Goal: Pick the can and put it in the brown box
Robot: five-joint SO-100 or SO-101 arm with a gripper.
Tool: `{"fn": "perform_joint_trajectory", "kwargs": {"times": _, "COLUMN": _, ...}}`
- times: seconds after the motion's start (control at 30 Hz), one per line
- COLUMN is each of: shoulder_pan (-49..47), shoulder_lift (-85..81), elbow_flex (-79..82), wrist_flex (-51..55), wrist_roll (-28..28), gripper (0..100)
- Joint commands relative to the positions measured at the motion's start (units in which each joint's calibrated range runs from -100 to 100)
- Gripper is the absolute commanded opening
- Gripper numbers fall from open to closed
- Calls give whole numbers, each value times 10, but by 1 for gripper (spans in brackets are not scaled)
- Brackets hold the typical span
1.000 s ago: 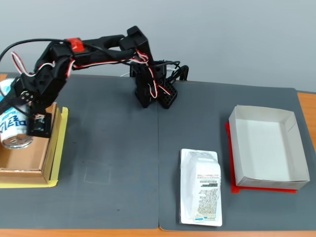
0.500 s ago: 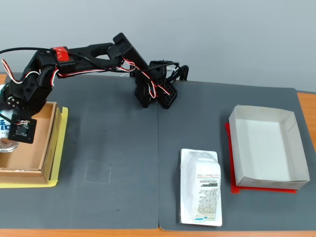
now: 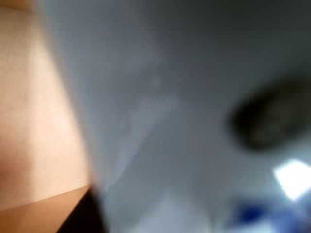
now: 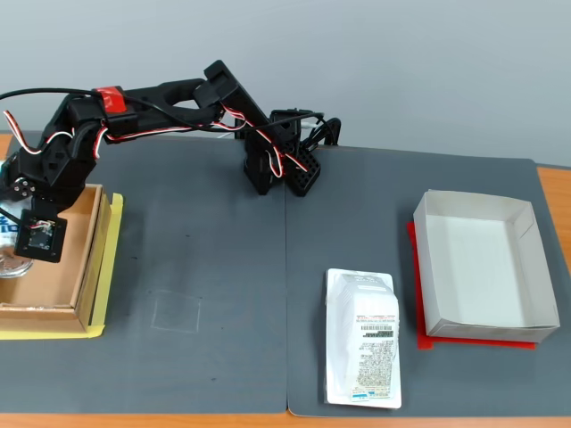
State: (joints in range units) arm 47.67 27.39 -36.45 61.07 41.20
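In the fixed view the arm reaches to the far left, with my gripper [image 4: 16, 239] low over the brown box [image 4: 45, 318]. The can [image 4: 7, 234] shows only as a white and blue sliver with a silver end at the left edge of the frame, inside the box's walls. The black wrist block hides my fingers, and the gripper seems shut on the can. The wrist view is blurred. A pale grey-white surface with a blue patch, most likely the can [image 3: 184, 121], fills that view, and brown cardboard [image 3: 39, 121] lies to its left.
A flat white package [image 4: 362, 339] with a barcode label lies on the dark mat at centre front. A white-grey tray box [image 4: 473, 207] on a red underlay stands at the right. The arm's base [image 4: 277, 165] is at the back centre. A yellow sheet [image 4: 103, 332] sticks out under the brown box.
Over the last second the arm moved a little left and lowered the can slightly. Almost nothing has moved in the last half second.
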Motion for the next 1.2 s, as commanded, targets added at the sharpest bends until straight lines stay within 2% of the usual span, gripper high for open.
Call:
{"fn": "perform_joint_trajectory", "kwargs": {"times": 0.0, "shoulder_pan": -5, "shoulder_lift": -9, "elbow_flex": -24, "wrist_flex": 1, "wrist_roll": -2, "gripper": 35}}
{"fn": "perform_joint_trajectory", "kwargs": {"times": 0.2, "shoulder_pan": -8, "shoulder_lift": -22, "elbow_flex": 9, "wrist_flex": 1, "wrist_roll": -2, "gripper": 29}}
{"fn": "perform_joint_trajectory", "kwargs": {"times": 0.5, "shoulder_pan": -27, "shoulder_lift": -146, "elbow_flex": 165, "wrist_flex": 0, "wrist_roll": -42, "gripper": 9}}
{"fn": "perform_joint_trajectory", "kwargs": {"times": 0.73, "shoulder_pan": -76, "shoulder_lift": -279, "elbow_flex": 294, "wrist_flex": 0, "wrist_roll": -58, "gripper": 8}}
{"fn": "perform_joint_trajectory", "kwargs": {"times": 1.17, "shoulder_pan": -188, "shoulder_lift": -568, "elbow_flex": 488, "wrist_flex": 1, "wrist_roll": -273, "gripper": 8}}
